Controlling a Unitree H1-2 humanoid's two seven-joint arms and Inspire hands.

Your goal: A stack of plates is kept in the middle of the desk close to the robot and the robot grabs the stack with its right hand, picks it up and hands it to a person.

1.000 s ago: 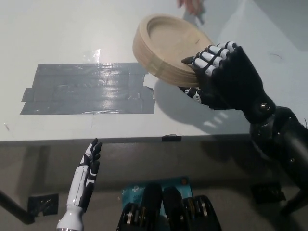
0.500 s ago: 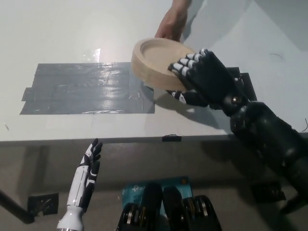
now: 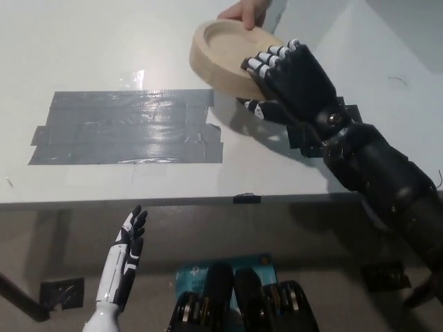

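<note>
- The right hand (image 3: 287, 79) is closed on the stack of plates (image 3: 228, 59), fingers curled over its near right rim and thumb under the edge.
- The stack of plates is held clear of the tabletop (image 3: 104, 48), tilted a little, at the far middle of the scene; its shadow falls on the white surface just below and to the right of it.
- The plates are pale tan, nested closely so that they read as one thick disc with a shallow well on top.
- A person's hand (image 3: 243, 12) reaches in from the far edge and touches the far rim of the stack, opposite the black fingers.
- The black right arm (image 3: 377, 173) runs from the lower right up across the tabletop's near edge to the stack.
- A broad patch of grey tape (image 3: 128, 128) lies flat on the tabletop to the left of the stack, its far right corner close to it in the picture.
- A small dark tab (image 3: 247, 198) sits on the near edge of the tabletop, about in the middle.
- The left hand (image 3: 128, 238) rests low at the near left, below the tabletop's edge, fingers straight and slightly spread, holding nothing.
</note>
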